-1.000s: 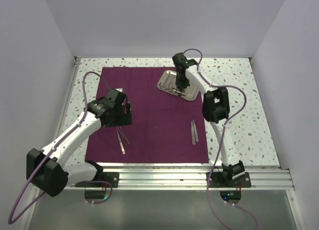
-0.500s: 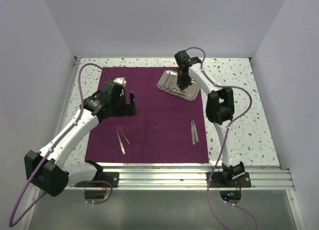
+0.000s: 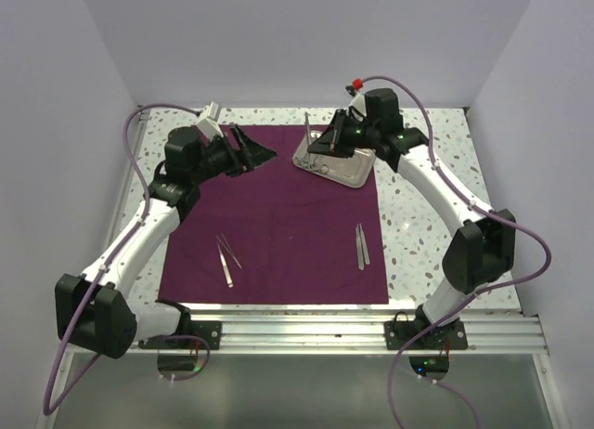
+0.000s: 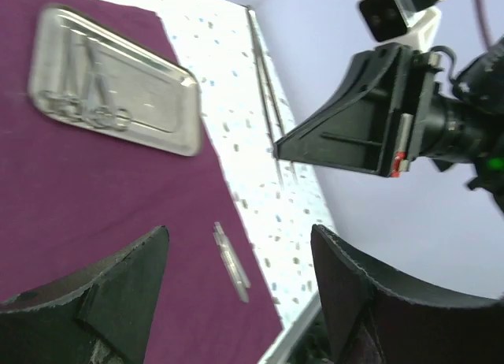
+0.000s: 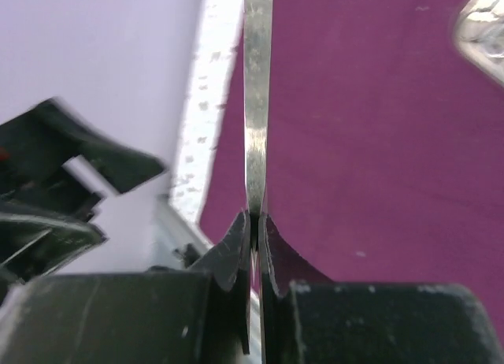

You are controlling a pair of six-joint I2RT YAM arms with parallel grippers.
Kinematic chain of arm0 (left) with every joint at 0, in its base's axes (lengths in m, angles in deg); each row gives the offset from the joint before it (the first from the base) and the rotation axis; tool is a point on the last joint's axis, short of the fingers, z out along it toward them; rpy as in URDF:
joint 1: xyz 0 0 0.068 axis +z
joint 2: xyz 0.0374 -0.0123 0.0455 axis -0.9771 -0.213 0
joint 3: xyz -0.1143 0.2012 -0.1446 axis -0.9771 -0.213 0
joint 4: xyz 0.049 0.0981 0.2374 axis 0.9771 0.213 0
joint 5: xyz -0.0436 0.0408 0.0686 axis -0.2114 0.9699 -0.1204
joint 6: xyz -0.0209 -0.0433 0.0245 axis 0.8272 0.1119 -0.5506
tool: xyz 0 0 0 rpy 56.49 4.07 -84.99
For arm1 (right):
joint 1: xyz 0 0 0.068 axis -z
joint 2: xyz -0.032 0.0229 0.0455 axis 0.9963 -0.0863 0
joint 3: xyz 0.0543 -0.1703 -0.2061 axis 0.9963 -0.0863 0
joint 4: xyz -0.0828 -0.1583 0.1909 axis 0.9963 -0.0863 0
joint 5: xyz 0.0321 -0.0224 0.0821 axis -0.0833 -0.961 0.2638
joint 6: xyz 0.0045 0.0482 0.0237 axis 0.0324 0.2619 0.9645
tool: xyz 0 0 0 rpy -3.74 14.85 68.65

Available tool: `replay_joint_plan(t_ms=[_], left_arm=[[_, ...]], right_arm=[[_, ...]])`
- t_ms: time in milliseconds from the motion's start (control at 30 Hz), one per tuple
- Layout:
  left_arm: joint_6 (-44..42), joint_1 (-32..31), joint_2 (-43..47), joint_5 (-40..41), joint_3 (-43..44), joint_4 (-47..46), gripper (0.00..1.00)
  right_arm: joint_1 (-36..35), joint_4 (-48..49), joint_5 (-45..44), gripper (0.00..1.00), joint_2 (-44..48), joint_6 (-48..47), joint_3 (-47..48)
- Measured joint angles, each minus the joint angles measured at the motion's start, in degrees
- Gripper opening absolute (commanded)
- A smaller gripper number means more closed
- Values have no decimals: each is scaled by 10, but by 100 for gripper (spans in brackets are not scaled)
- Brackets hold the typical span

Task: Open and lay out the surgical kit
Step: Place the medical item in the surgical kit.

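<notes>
While the right gripper (image 3: 327,143) pinches a slim silver metal instrument (image 3: 307,137) above the shiny rectangular steel tray (image 3: 357,175) at the far edge of the dark maroon cloth wrap (image 3: 288,220), the left gripper (image 3: 252,151) hangs open over its far-left corner (one pair of silver tweezers (image 3: 225,260) lies toward the near edge at left, a second pair (image 3: 362,245) at right).

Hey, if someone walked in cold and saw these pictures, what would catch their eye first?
A dark purple cloth lies spread on the speckled table, a shiny steel tray at its far edge. By that tray the right gripper pinches a slim silver instrument upright in the air. The left gripper hovers open over the cloth's far left.
</notes>
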Motion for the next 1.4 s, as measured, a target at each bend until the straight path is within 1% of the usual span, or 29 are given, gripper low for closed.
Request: replay_joint_plan(t_ms=[100, 300, 467, 633, 800, 933, 1033, 1067, 1133, 1167, 1300, 1333, 1367, 1400], left_arm=[[56, 0, -31, -45, -11, -81, 76], [111, -3, -54, -78, -16, -158, 75], [123, -15, -69, -79, -16, -192, 75], [140, -22, -99, -82, -13, -224, 72], [156, -23, -129, -82, 12, -254, 70], [166, -25, -153, -78, 41, -267, 68], [171, -25, -164, -77, 50, -274, 54], [174, -26, -167, -78, 52, -274, 38], [186, -26, -171, -82, 56, -283, 18], [189, -29, -171, -83, 59, -286, 1], [211, -34, -171, -85, 68, -285, 0], [211, -33, -171, -84, 69, -282, 0], [211, -33, -171, -84, 71, -278, 0], [210, -33, -171, -84, 72, -272, 0]], right_arm=[[0, 55, 59, 0, 6, 36, -28], [-2, 106, 126, 0, 6, 79, -33], [-13, 146, 160, 0, 7, 116, -33], [-25, 175, 174, 0, 7, 142, -39], [-25, 196, 177, 0, 7, 165, -47], [-33, 215, 199, 0, 7, 180, -53], [-41, 233, 212, 0, 7, 190, -58], [-42, 236, 216, 0, 7, 192, -59], [-43, 239, 213, 0, 7, 195, -65], [-43, 240, 214, 0, 6, 196, -68], [-41, 252, 216, 0, 5, 186, -75], [-41, 254, 216, 7, 5, 186, -75], [-41, 254, 216, 53, 4, 186, -75], [-41, 251, 215, 79, 4, 188, -75]])
